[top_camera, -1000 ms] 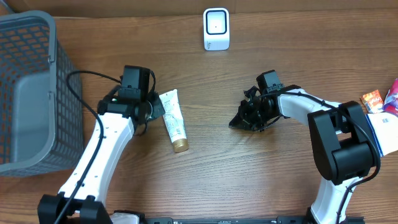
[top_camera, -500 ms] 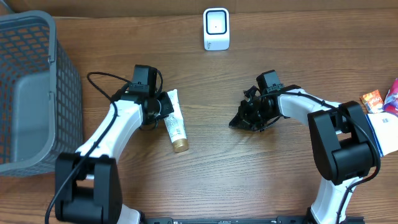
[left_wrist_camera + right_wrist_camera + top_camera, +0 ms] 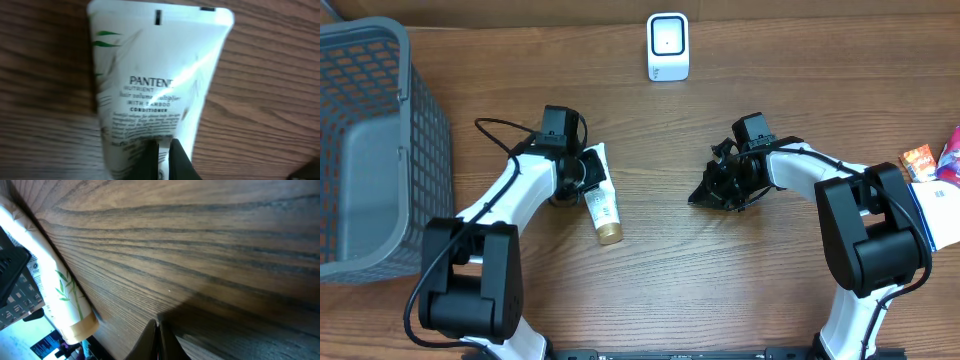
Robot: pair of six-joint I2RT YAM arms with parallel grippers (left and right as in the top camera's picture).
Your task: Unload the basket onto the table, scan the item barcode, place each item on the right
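Left arm reaches in, elbow bent. Left gripper has its jaws closed and empty, tips over the printed upper half of the conditioner tube; can't tell if they touch. Tube lies flat on the table. Right gripper is closed and empty, low, well right of the tube.

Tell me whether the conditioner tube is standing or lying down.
Lying down. The conditioner tube rests lengthwise on the table, gold cap at its near end; the left wrist view shows its printed face up.
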